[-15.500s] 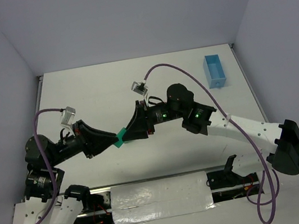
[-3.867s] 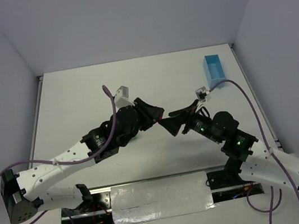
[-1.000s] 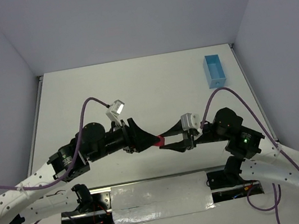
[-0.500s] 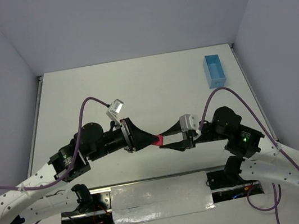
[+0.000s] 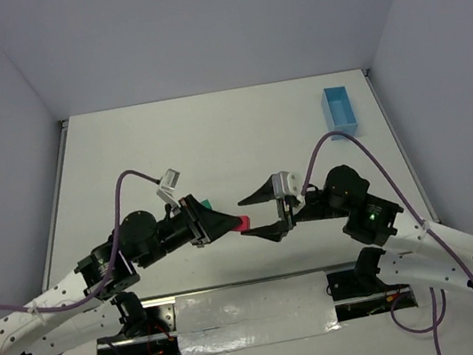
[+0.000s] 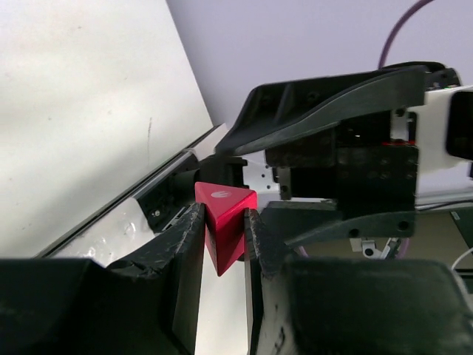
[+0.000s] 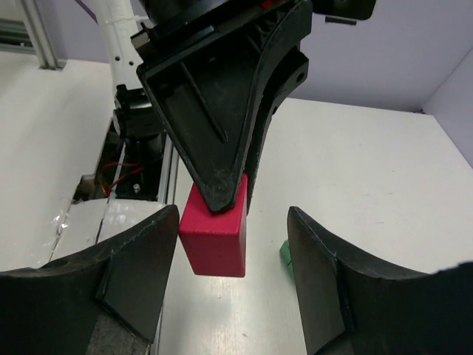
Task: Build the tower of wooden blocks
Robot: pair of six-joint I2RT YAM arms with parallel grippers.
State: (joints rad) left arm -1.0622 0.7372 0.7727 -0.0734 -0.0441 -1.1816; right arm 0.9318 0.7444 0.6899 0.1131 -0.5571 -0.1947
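**Red roof piece, gripped left, flanked right**

Item: red triangular block [image 6: 225,222], painted wood, one piece. It is clamped between the two fingertips of the left gripper [image 5: 236,224] and sticks out just past them, raised off the table [image 5: 168,143]. In the left wrist view its triangular face points back toward the gripper.

Left gripper: closed tight on the red triangular block, one finger pressed to each side.

Right gripper [image 5: 245,218]: jaws spread wide, holding nothing. It faces the left gripper tip to tip. The red block sits in the gap between its fingers [image 7: 140,274], close against one and clearly apart from the other.

Item: green block [image 7: 284,254], lying on the table below and just beyond the right gripper's open jaws. From above it shows beside the far flank of the left gripper.

Item: light blue box [image 5: 340,112], on the table well beyond the right gripper, towards the far right corner.
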